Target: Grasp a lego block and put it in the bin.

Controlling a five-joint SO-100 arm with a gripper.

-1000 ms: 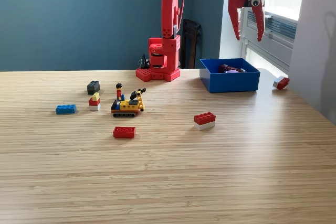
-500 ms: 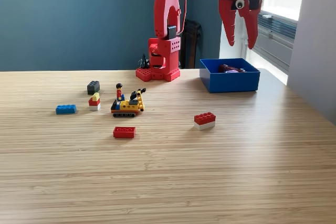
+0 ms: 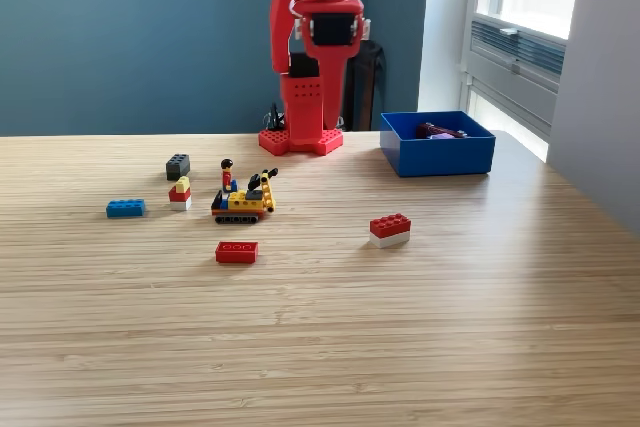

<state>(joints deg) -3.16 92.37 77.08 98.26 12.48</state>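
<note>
Nearest on the wooden table [image 3: 320, 347] lies a flat red block [image 3: 237, 252], with a red-on-white block [image 3: 390, 230] to its right. Farther back sit a small tracked toy vehicle [image 3: 243, 202] and a blue block [image 3: 125, 208]. The bin [image 3: 437, 145] rests far right, holding dark pieces. The red arm [image 3: 308, 47] stands folded at the far edge; I cannot tell whether its fingers are apart.

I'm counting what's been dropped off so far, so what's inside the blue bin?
Over the bin's front wall, a dark maroon piece and a bit of purple show near the back. The wall hides the floor, so anything lower can't be seen.
</note>
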